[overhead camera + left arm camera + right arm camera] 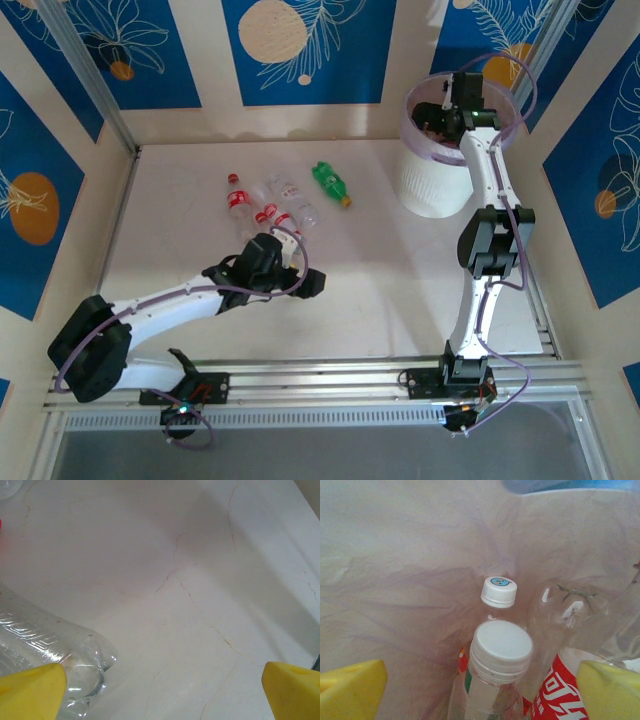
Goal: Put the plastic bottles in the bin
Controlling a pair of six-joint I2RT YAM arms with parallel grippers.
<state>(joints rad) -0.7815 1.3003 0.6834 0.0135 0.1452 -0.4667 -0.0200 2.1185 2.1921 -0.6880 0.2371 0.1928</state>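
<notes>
Several clear plastic bottles with red labels and caps lie in a cluster at the table's far middle, with a green bottle to their right. My left gripper hovers just in front of the cluster, open. In the left wrist view the left gripper has bare table between its fingers, and a clear bottle's base lies beside the left fingertip. My right gripper is inside the white bin, open above a white-capped bottle, a second capped bottle and a red-labelled one.
The bin's purplish liner surrounds the right gripper on all sides. Cream walls with blue panels enclose the table. An aluminium rail runs along the near edge by the arm bases.
</notes>
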